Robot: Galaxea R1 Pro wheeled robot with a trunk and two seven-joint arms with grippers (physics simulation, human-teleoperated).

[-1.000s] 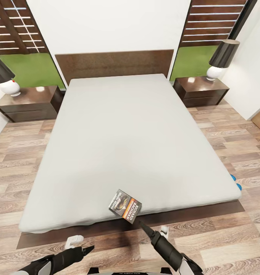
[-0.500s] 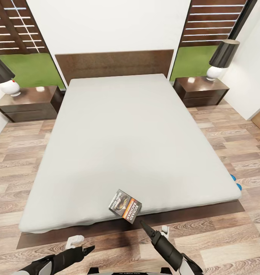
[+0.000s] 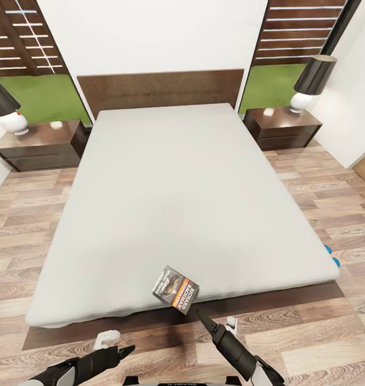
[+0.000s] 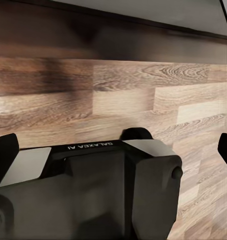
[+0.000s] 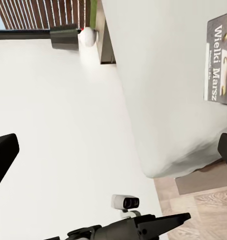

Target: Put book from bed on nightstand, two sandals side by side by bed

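Evidently lined up for a pick, the right gripper (image 3: 199, 313) hangs just short of the book (image 3: 176, 289) at the bed's (image 3: 177, 177) foot edge, fingers spread and empty, as are the left gripper's (image 3: 127, 350) over the floor (image 3: 311, 343).

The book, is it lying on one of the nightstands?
No, the book lies on the bed, at its near edge.

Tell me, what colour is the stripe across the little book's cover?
Orange, across the small dark paperback book; the head view shows it best.
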